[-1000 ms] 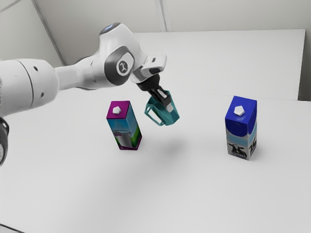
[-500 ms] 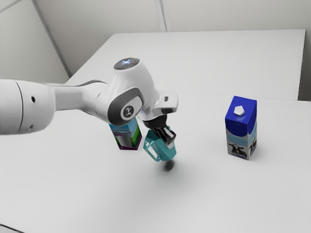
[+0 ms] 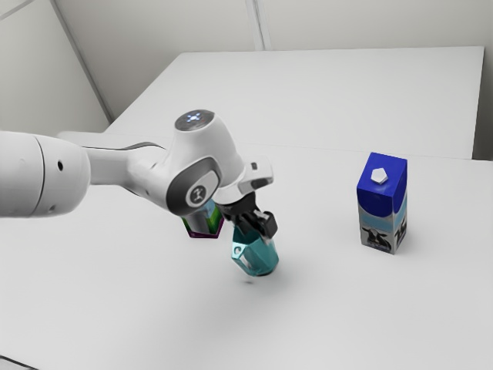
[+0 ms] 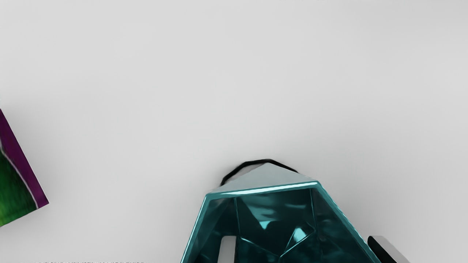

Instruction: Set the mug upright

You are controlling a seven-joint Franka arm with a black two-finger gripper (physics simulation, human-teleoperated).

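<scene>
Jaws spread wide, 1 finger (image 4: pixel 227 250) inside the mug (image 3: pixel 260 258), 1 outside

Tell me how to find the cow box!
Find the big white table, then look toward the exterior view's right. A tall carton stands there, blue on top with a white cap. A cow picture sets it apart from the teal mug and the carton with purple and green.

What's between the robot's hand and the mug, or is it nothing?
Nothing that I can see. The hand is right at the mug, with one finger inside it. The purple-edged carton and blue carton stand off to the sides.
</scene>
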